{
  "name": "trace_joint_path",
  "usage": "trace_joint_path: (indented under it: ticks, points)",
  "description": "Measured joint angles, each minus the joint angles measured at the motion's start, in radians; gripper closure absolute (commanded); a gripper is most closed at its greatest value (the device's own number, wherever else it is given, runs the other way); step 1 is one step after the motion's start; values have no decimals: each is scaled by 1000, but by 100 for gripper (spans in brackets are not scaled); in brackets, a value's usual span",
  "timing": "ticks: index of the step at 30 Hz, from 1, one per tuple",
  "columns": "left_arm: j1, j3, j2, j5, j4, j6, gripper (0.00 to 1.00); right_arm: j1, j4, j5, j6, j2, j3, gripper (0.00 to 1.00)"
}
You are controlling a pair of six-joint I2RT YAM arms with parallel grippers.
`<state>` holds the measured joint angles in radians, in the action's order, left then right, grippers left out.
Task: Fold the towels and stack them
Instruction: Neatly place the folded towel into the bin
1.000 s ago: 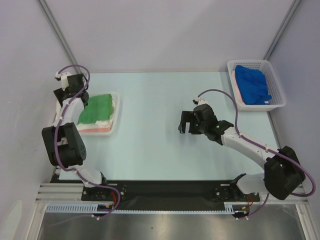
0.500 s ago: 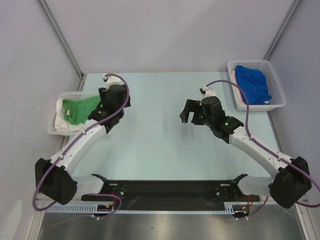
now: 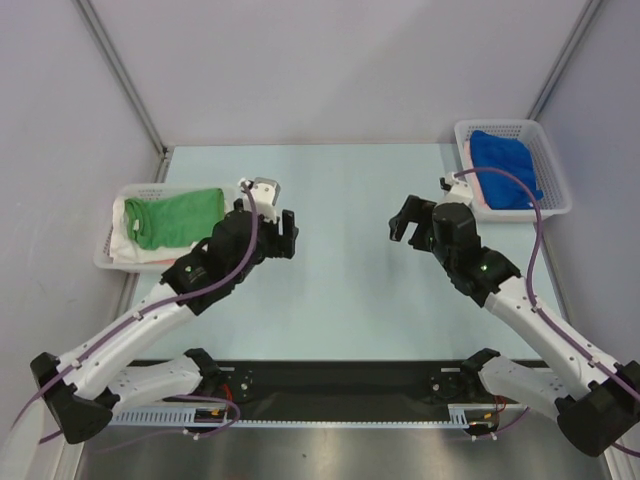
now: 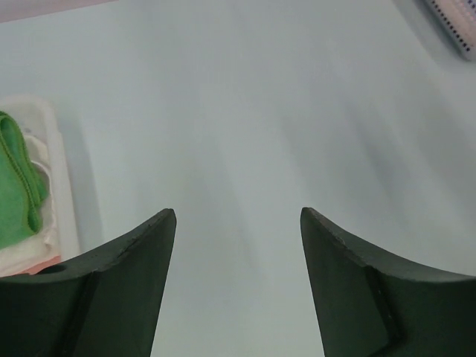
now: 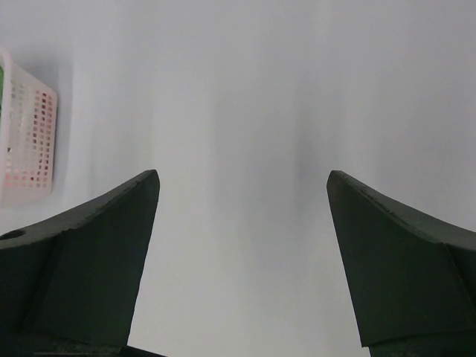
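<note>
Green towel [image 3: 180, 215] tops the left basket [image 3: 112, 262], blue towel [image 3: 505, 168] sits in the right basket [image 3: 556, 180]; both grippers empty.
Top view: the green towel lies folded over a white towel [image 3: 127, 243] in the left basket at the table's [image 3: 340, 300] left edge, and the blue towel lies bunched in the right basket at the far right corner. Left gripper [image 3: 290, 233] hangs over bare table just right of the left basket, jaws parted fairly wide, nothing between them. Right gripper [image 3: 405, 226] is over mid-table, jaws spread full, holding nothing. Left wrist view adds a salmon towel [image 4: 33, 262] edge under the white layer, hard to make out from above. Right wrist view shows that basket's perforated wall side-on, pinkish through the holes.
</note>
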<state>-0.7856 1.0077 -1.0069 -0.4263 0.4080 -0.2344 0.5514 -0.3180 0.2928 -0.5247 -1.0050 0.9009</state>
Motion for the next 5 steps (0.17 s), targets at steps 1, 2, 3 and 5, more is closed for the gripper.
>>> trace_joint_path:
  ticks: [1,2,3,5]
  points:
    - [-1,-2,16,22,3,1,27,-1,-7,6,-2,1,-3,0]
    - [-2,-4,29,42,6,3,27,-4,-14,7,-4,2,-5,0]
    - [-2,-6,38,58,7,7,27,-6,-19,8,-6,3,-8,0]
    - [-2,-11,48,83,16,9,27,-9,-25,11,-12,5,-11,0]
